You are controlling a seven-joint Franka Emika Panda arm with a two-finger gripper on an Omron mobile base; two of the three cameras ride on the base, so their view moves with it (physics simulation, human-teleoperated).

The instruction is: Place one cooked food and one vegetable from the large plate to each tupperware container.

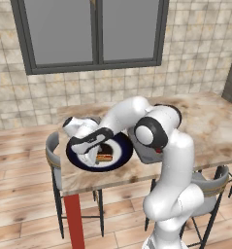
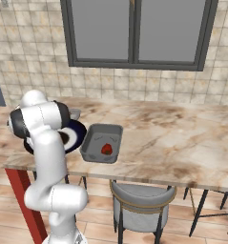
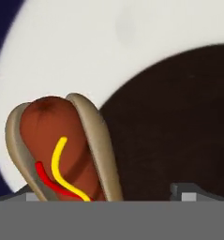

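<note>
Seen from the hand camera, the two small dark fingers (image 3: 111,193) stand spread wide and released, gripping nothing; only their tips show, one (image 3: 31,193) at about 7 o'clock and the other at about 5 o'clock. Between them, nearer the 7 o'clock tip, lies a hot dog (image 3: 62,150): a reddish-brown sausage in a tan bun with a wavy yellow line and a red line of sauce along it. Its near end reaches the bottom of the view by that tip; whether tip and bun touch cannot be told.

The hot dog rests on the large round plate (image 3: 108,51), across its white inner ring and beside its dark centre, which fills the 3 to 5 o'clock part of the view. A sliver of the navy rim shows at 10 o'clock.

From the left base camera, the white arm bends down over the plate (image 1: 118,158), which sits near the counter's left end (the hand covers much of it). Just beside the hand, at 4 o'clock from it, lies a small layered brown and orange food piece (image 1: 105,156) on the plate.

From the right base camera, a shallow rectangular grey tupperware tray (image 2: 102,143) lies on the beige marbled counter (image 2: 172,138), just at 3 o'clock from the plate. Inside it sits a small red rounded item (image 2: 106,149), too small to identify. A grey bar stool (image 2: 141,202) stands below the counter's front edge.
</note>
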